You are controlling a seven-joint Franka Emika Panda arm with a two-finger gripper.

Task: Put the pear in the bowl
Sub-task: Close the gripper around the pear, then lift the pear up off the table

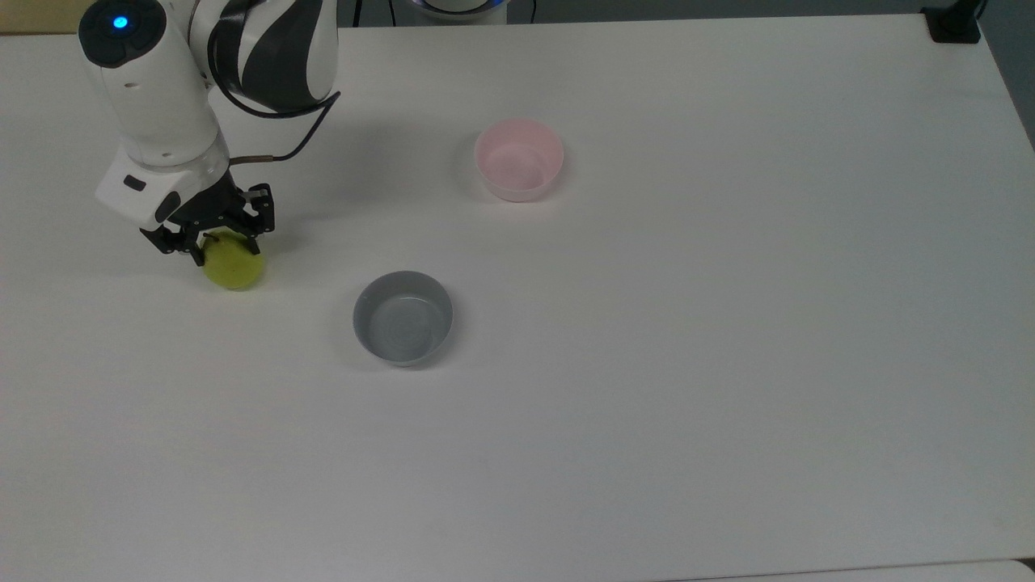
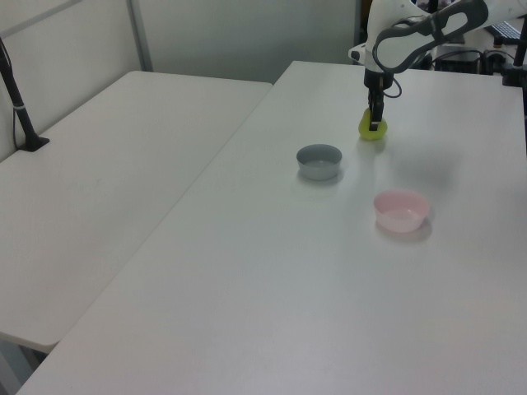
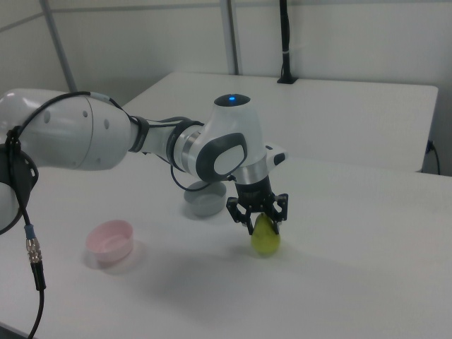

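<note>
White table (image 1: 647, 404) bears yellow-green pear (image 1: 235, 267), upright between jaws.

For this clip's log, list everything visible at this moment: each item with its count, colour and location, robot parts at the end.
Small yellow-green pear: one, yellow-green, standing on the table at the top view's left, between the gripper's fingers.
Small round pale pink bowl: one, pale pink, upper middle of the top view, empty.
Small round grey bowl: one, grey, between pear and pink bowl in the top view but nearer the lower edge, empty.
White table: one, white, carrying all three items.
Second white table: one, white, at the left view's left.
Black pole: one, black, standing on the second table.
Robot arm: one, white and black.
Gripper: one, black, open, straddling the pear's top.
</note>
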